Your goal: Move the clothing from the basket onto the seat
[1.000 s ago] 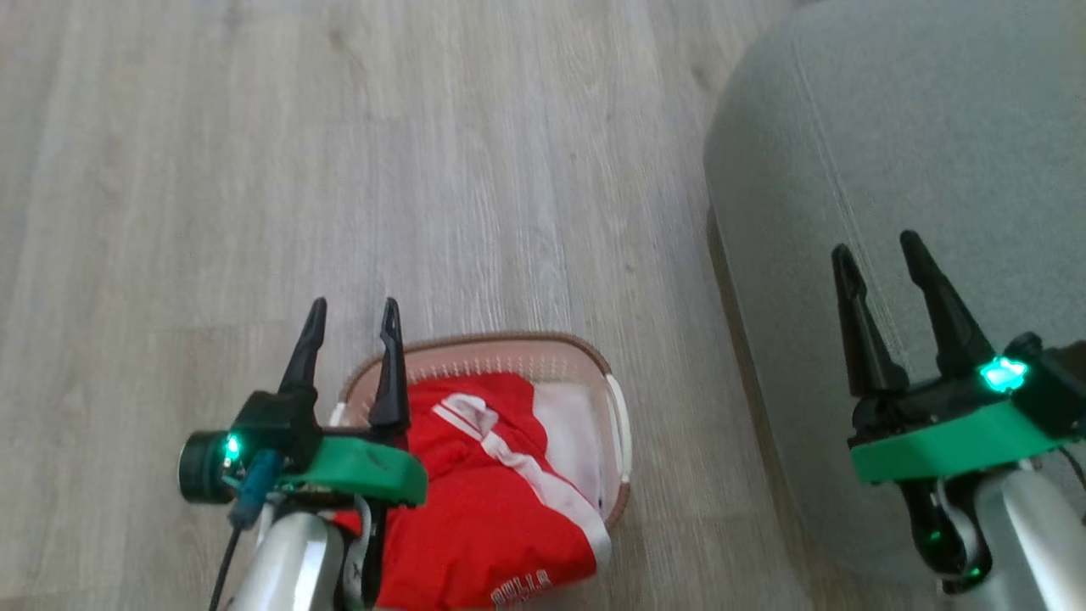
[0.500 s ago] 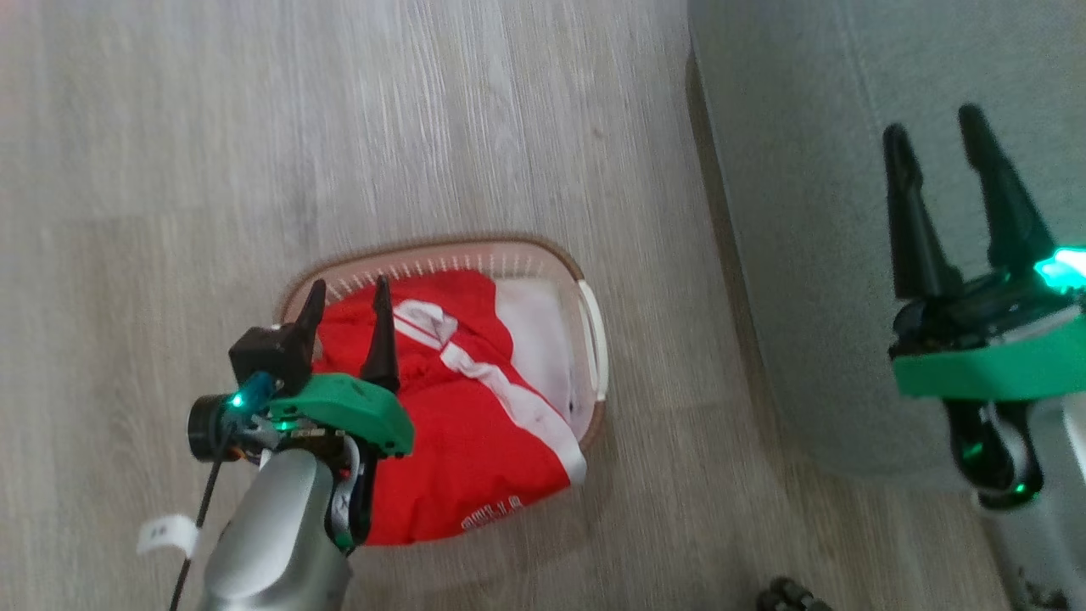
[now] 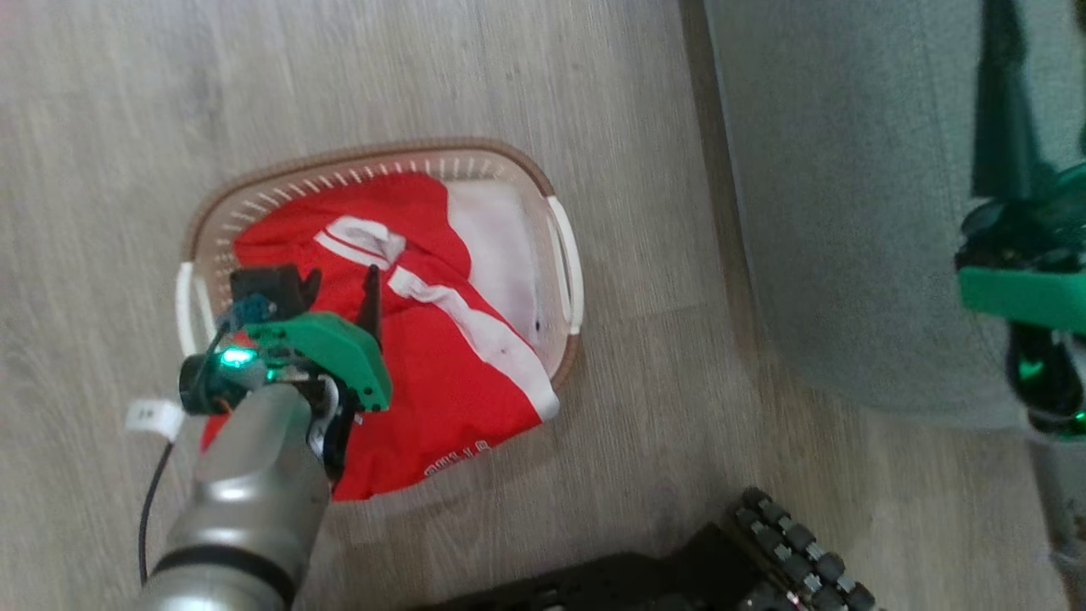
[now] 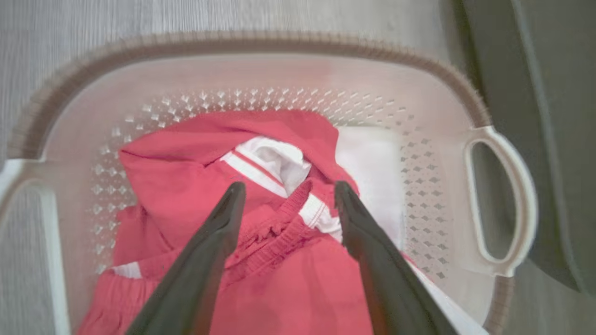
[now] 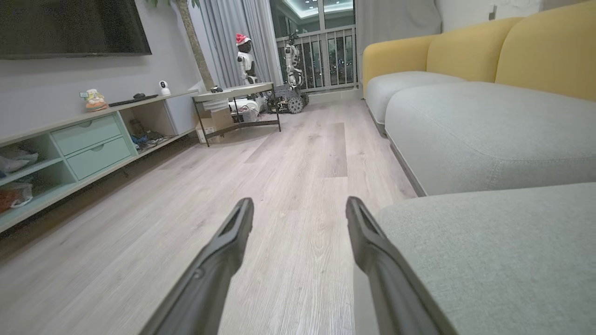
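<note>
Two grippers, both w/ fingers spread wide & nothing btw them. L gripper [image 4: 288, 188] hangs over the basket [image 3: 365, 157], tips pointing down at the clothing [image 3: 441, 365]. In the L wrist view its dark fingers straddle a gathered red waistband & a bit of white trim. Can't tell if the tips touch the cloth; no grip on anything. R gripper [image 5: 299, 202] is up in the air at the seat's [image 3: 848, 212] left edge. In the R wrist view one finger is over the floor [image 3: 127, 102], the other lines up w/ the grey-green cushion's edge. It holds nothing.

Clothing is bright red w/ white stripes, all in the basket. It's bunched over the basket's left side & middle & draped over the near rim, where white lettering shows. White cloth lies at the basket's far right corner, next to the right handle [image 3: 567, 255].

Basket stands on the pale wood floor, near the seat's left edge, w/ a strip of floor btw them in the head view. Robot's dark wheeled base [image 3: 679, 577] sits on the floor off the basket's near right corner, apart from it.
</note>
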Motion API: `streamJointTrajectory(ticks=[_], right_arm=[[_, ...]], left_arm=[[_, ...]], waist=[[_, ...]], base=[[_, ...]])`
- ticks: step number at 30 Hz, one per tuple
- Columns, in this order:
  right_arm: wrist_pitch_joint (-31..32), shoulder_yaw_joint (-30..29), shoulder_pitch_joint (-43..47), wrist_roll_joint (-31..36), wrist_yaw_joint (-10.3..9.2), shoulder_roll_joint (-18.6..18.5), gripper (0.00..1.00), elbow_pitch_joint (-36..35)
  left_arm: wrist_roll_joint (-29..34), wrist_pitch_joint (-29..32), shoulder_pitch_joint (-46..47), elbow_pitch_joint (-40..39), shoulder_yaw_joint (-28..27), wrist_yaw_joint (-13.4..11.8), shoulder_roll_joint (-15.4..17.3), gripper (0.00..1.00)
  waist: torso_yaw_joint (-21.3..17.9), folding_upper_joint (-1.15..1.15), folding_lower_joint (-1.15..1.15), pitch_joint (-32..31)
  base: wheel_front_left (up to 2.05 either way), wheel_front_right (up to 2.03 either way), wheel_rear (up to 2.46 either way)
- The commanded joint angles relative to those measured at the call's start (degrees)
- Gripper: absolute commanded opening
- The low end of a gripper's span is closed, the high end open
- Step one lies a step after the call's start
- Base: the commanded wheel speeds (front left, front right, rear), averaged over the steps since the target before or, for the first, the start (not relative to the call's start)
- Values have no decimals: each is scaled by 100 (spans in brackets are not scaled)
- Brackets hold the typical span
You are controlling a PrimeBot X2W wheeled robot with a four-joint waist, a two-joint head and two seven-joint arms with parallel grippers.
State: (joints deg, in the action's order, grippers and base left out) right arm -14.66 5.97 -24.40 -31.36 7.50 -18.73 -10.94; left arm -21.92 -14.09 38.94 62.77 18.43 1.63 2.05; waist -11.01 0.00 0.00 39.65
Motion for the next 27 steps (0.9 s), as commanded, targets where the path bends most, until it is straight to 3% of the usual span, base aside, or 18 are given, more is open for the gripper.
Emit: streamJointTrajectory(ticks=[1, 7, 14, 21, 27], right_arm=[[-34, 15, 23, -60, -1, -127, 100, -224], [-34, -110, -135, -105, -1, -161, 100, -522], [-34, -165, -262, -121, -1, -167, 100, -664], [-34, -126, -364, -133, -1, -182, 100, -713], [-34, -123, -408, -123, -1, -189, 100, -715]], left_arm=[[-25, 0, 1, -2, -66, 22, 83, 100], [-254, 303, 594, 649, 194, 253, 83, 100], [-300, 869, 946, 949, 572, 347, 83, 100], [-172, 1265, 1193, 1066, 838, -51, 86, 100], [-115, 1666, 1330, 1102, 969, -91, 107, 100]], waist=[[-115, 0, 0, 249], [-201, 0, 0, 726], [-258, 0, 0, 1123], [-297, 0, 0, 1462], [-337, 0, 0, 1639]], base=[[0, 0, 0], [0, 0, 0], [0, 0, 0], [0, 0, 0], [0, 0, 0]])
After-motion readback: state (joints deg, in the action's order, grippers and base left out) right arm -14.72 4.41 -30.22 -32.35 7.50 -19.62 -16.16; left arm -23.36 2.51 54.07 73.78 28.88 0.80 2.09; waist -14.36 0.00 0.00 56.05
